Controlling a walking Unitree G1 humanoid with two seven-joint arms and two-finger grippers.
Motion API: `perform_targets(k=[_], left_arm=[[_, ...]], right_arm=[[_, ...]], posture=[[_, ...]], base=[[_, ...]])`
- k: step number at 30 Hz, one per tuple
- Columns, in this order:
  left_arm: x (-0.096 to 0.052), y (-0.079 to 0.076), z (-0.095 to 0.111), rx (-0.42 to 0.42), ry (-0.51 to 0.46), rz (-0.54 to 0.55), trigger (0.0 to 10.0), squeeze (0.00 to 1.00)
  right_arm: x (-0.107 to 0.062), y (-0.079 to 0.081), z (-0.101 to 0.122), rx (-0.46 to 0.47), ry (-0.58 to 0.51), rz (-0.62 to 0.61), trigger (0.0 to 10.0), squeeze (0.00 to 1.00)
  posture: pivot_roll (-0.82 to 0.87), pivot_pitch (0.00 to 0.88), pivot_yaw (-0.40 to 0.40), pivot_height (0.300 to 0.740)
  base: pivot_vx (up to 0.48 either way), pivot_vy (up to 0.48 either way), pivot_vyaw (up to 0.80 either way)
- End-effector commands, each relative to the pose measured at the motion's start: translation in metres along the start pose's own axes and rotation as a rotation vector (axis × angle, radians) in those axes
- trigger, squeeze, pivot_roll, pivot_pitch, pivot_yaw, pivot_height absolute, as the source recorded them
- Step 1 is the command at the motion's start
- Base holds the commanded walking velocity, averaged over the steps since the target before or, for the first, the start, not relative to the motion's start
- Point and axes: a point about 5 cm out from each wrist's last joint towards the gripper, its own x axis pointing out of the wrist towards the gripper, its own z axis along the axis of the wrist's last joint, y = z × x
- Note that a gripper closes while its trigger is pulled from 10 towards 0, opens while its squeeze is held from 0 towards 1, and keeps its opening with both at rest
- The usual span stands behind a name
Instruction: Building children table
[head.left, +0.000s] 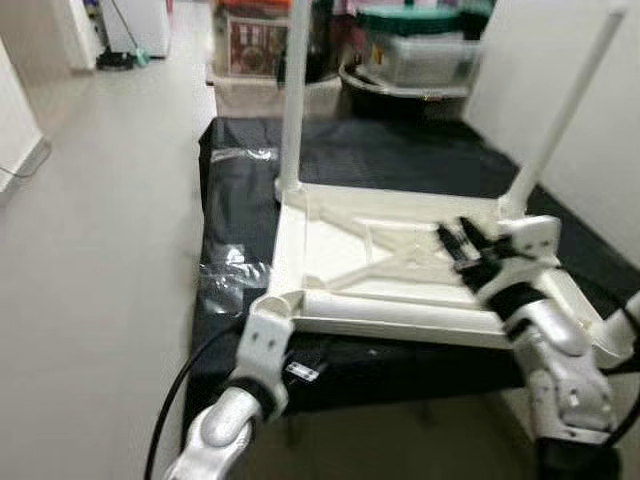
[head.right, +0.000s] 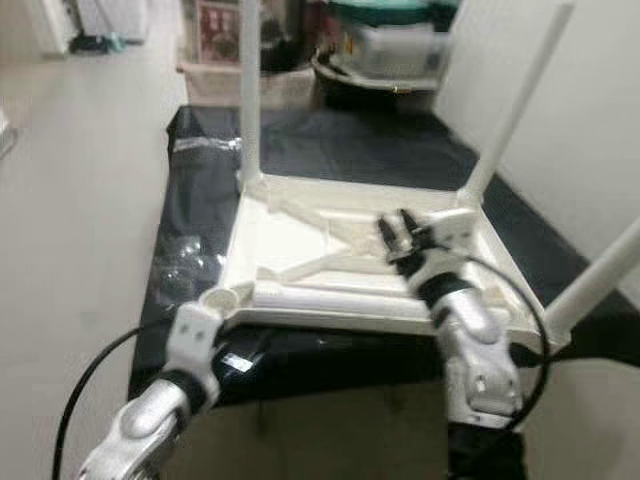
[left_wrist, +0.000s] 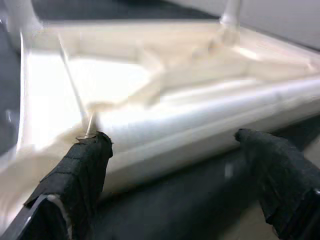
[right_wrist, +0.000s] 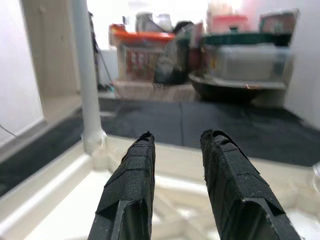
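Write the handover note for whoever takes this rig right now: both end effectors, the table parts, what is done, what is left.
Left end effector: open, empty, at the near-left corner of the upturned white tabletop.
Right end effector: fingers slightly apart, holding nothing, hovering over the tabletop's ribbed underside near the right edge.
The tabletop lies upside down on a black mat.
Done: three legs stand in their corners: far-left leg, far-right leg, near-right leg.
Left: the near-left socket is empty; a loose white leg lies along the near edge of the tabletop, probably the fourth one to fit.
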Motion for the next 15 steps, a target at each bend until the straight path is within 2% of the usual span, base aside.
perform_targets(k=[1,5,7,11,14,15], left_arm=[[0.0,0.01,-0.002,-0.002,0.011,0.039,10.0,0.0],[0.004,0.018,0.004,0.008,-0.011,0.053,10.0,0.0],[0.01,0.031,0.013,0.026,-0.032,0.068,10.0,0.0],[0.016,0.042,0.021,0.037,-0.034,0.063,10.0,0.0],[0.025,0.064,0.035,0.023,-0.011,0.046,10.0,0.0],[0.025,0.064,0.035,0.023,-0.011,0.046,10.0,0.0]], right_arm=[[0.0,0.007,-0.005,0.027,0.023,0.016,10.0,0.0],[-0.003,0.01,-0.008,0.04,0.03,0.007,10.0,0.0],[-0.006,0.015,-0.011,0.057,0.039,0.002,10.0,0.0],[-0.008,0.018,-0.014,0.068,0.045,-0.005,10.0,0.0],[-0.012,0.021,-0.017,0.083,0.058,-0.02,10.0,0.0],[-0.012,0.021,-0.017,0.083,0.058,-0.02,10.0,0.0]], posture=[[0.06,0.055,-0.139,0.74],[0.06,0.057,-0.137,0.74],[0.06,0.063,-0.134,0.74],[0.07,0.068,-0.129,0.74],[0.07,0.077,-0.125,0.74],[0.07,0.077,-0.125,0.74]], base=[[0.0,0.0,0.0],[0.0,0.0,0.0],[0.0,0.0,0.0],[0.0,0.0,0.0],[0.0,0.0,0.0],[0.0,0.0,0.0]])
